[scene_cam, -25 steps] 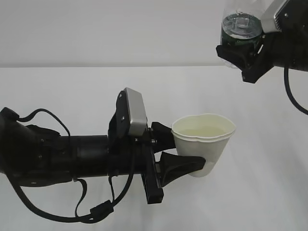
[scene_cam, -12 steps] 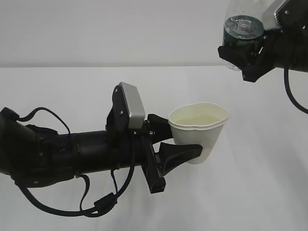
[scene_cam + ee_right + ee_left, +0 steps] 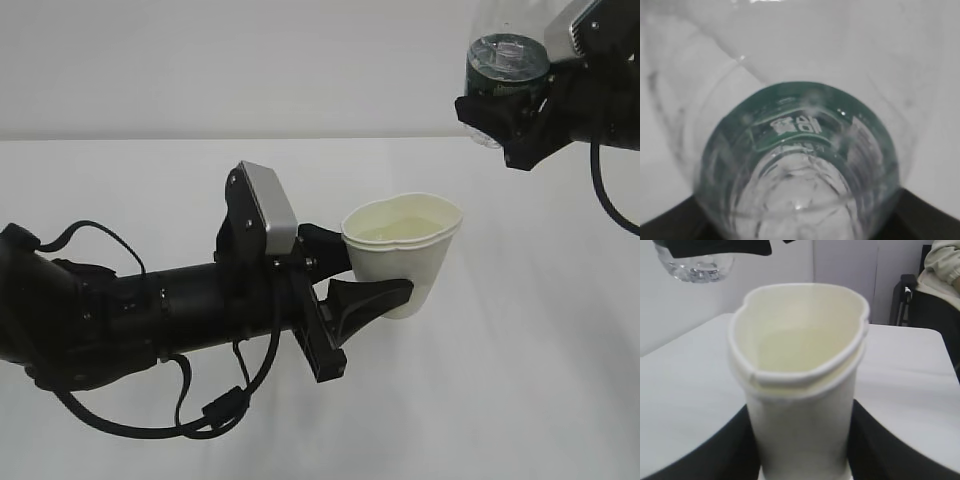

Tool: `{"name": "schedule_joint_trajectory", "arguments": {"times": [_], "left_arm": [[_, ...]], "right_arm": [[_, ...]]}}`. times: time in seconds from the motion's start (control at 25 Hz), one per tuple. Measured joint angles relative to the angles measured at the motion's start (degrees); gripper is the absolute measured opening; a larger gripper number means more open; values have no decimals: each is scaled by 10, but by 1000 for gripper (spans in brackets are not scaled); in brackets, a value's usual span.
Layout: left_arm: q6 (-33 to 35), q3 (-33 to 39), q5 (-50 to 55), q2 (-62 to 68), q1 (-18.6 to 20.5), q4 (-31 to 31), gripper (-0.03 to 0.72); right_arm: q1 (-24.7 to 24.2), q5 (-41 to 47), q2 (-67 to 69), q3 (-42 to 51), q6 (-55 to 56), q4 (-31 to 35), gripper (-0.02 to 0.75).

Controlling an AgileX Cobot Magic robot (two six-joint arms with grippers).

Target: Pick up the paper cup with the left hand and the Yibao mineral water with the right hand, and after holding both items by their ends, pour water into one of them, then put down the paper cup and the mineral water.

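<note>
You are looking at a lab or test room, not a home. Below the jaws of both arms lies a plain white table (image 3: 520, 400), bare where it shows, and behind them a blank pale wall (image 3: 250, 60) with no shelf, picture or window. From the left wrist, past the jaws and the table's far edge, you see flat grey wall panels (image 3: 845, 270), a dark chair (image 3: 902, 295) and, at the right edge, a seated person (image 3: 942, 275) in a light sleeve (only the arm and part of the body show). The two black arms with loose cables fit a robot workcell.
</note>
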Motion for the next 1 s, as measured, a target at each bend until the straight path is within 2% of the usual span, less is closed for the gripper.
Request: {"name": "schedule_joint_trajectory", "arguments": {"times": [0.76,1.0], "left_arm": [[38,0,0,0,1,-109,361],[38,0,0,0,30,-110,361]], "right_arm": [[0,3,0,0,1,1,464],[0,3,0,0,1,1,463]]}}
